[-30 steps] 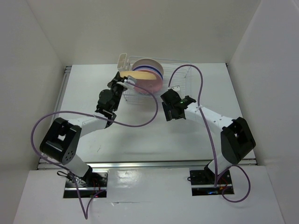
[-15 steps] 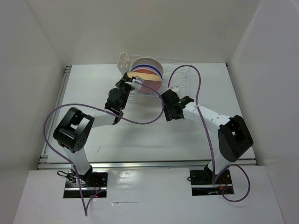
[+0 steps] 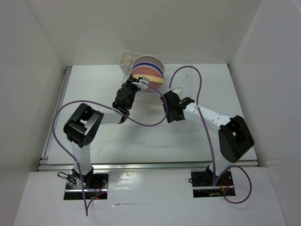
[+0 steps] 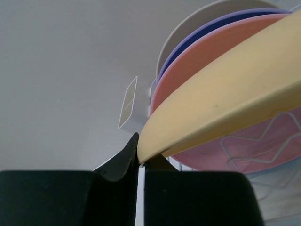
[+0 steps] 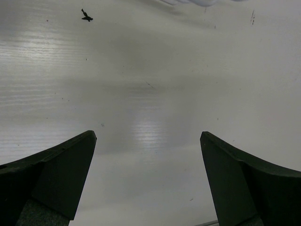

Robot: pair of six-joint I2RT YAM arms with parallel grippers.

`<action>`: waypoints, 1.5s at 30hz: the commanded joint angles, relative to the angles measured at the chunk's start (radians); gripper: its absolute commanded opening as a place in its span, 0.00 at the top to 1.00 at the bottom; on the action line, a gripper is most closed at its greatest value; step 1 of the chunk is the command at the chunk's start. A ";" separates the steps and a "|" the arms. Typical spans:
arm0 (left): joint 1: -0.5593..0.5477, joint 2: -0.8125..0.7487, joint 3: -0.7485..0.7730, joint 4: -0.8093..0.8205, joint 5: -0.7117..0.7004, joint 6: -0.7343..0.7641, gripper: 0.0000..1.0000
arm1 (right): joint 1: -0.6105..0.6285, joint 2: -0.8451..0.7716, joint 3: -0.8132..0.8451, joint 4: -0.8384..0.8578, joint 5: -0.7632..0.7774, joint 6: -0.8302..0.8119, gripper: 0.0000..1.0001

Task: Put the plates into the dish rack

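The white wire dish rack (image 3: pixel 181 81) stands at the back of the table. In it stand the cream plate (image 3: pixel 146 61), a blue-purple edge (image 3: pixel 154 69) and the pink plate (image 3: pixel 143 73). My left gripper (image 3: pixel 141 84) is shut on the rim of the yellow-orange plate (image 3: pixel 155 79), which leans against the pink one at the rack's front. The left wrist view shows my gripper (image 4: pixel 142 151) pinching the yellow-orange plate (image 4: pixel 225 94), with the pink plate (image 4: pixel 202 61), a purple plate (image 4: pixel 207 29) and the cream plate (image 4: pixel 183 33) behind it. My right gripper (image 3: pixel 169 104) is open and empty over bare table, in front of the rack.
A small white cutlery holder (image 3: pixel 124 60) sits at the rack's left back corner. White walls close in the table on three sides. Purple cables loop from both arms. The right wrist view shows only the white table (image 5: pixel 150 94).
My left gripper has moved right and toward the rack with the yellow-orange plate, which now stands steeper against the pink plate. My right gripper has stayed in place.
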 commanded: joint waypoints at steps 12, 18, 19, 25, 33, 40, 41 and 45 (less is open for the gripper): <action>0.041 0.070 0.147 0.017 -0.216 0.086 1.00 | 0.009 0.001 0.028 -0.005 0.030 0.015 0.00; 0.041 0.081 0.178 -0.094 -0.249 0.075 1.00 | 0.009 -0.008 0.019 -0.005 0.030 0.015 0.00; 0.041 0.091 0.190 -0.124 -0.263 0.075 1.00 | 0.009 -0.009 0.010 -0.005 0.021 0.015 0.00; 0.041 0.143 0.247 -0.177 -0.357 0.126 0.98 | 0.009 -0.018 0.000 -0.005 0.021 0.015 0.00; 0.021 0.165 0.311 -0.374 -0.377 0.041 0.21 | 0.009 -0.018 0.000 0.004 0.012 0.015 0.00; 0.021 0.139 0.319 -0.400 -0.415 0.037 0.10 | 0.009 -0.018 0.000 0.004 0.012 0.015 0.00; 0.021 0.124 0.308 -0.360 -0.432 0.050 0.10 | 0.009 -0.018 0.000 0.004 0.012 0.015 0.00; 0.021 0.006 0.294 -0.313 -0.424 0.066 0.08 | 0.009 -0.018 0.000 0.004 0.022 0.015 0.00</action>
